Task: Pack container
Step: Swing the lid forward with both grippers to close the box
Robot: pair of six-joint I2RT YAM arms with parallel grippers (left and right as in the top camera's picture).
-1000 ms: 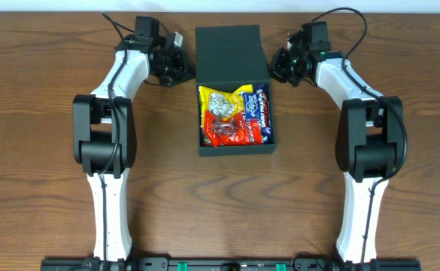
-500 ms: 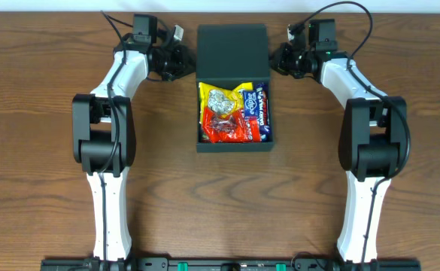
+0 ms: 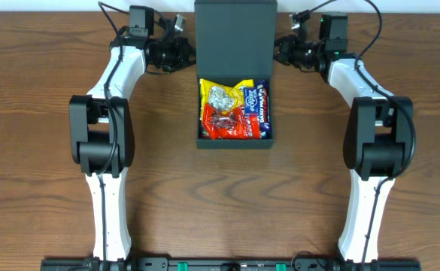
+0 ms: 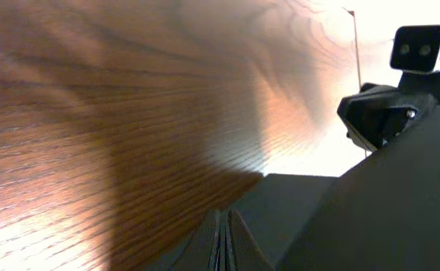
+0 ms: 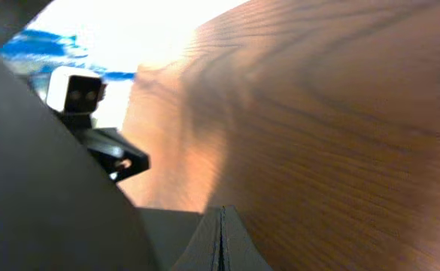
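Wooden table [image 3: 39, 150], bare apart from the work, carries the container [image 3: 235, 144] between the two arms.

1. Container: it sits square to the camera with its hinged lid [image 3: 235, 34] swung up and back on the far side. The cavity is filled with snack packets [image 3: 235, 113] in yellow, red, blue and silver. Packing appears done, and closing appears to be the step in hand.

2. Left gripper [image 3: 180, 54]: it is at the container's far left, against the lid's left edge. In the left wrist view its fingertips [image 4: 238, 245] are pressed together to a thin seam, with the dark lid just beyond. Whether the lid's edge is caught between them cannot be told.

3. Right gripper [image 3: 282, 53]: it mirrors this at the container's far right, fingertips [image 5: 201, 248] likewise pressed together.

4. Assessment: one gripper on each side of the lid suits an even fold forward over the container without twisting the hinge. One risk is a packet standing proud and fouling the closure.
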